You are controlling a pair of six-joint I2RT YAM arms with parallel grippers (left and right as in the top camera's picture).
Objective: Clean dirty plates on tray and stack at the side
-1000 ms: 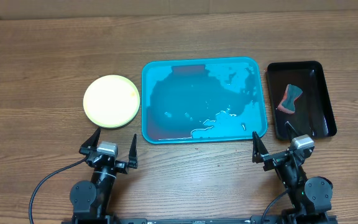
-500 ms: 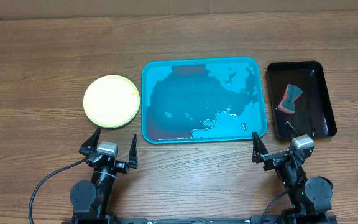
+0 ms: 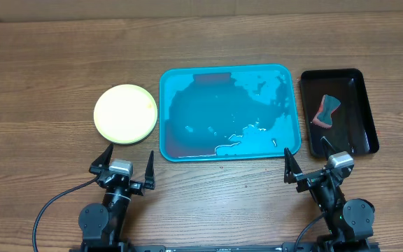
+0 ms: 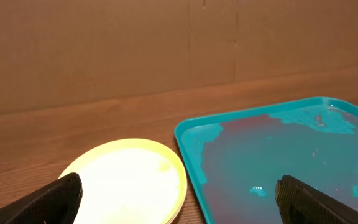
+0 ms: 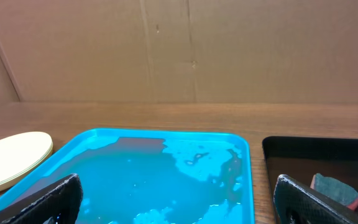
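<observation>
0 plates lie on the tray, centre frame; the plates are stacked just left of it. Left gripper and right gripper, bottom, are spread wide, empty. Task is judged finished; no further grasp is called for.

Overhead straight down, wrist views low, facing forward, sharing the tray

A brown wood-grain surface fills the overhead view, its boards running left to right (darker streaks mark the grain). Along its far edge stands a plain cardboard wall, creased by vertical seams and evenly, softly lit.
</observation>
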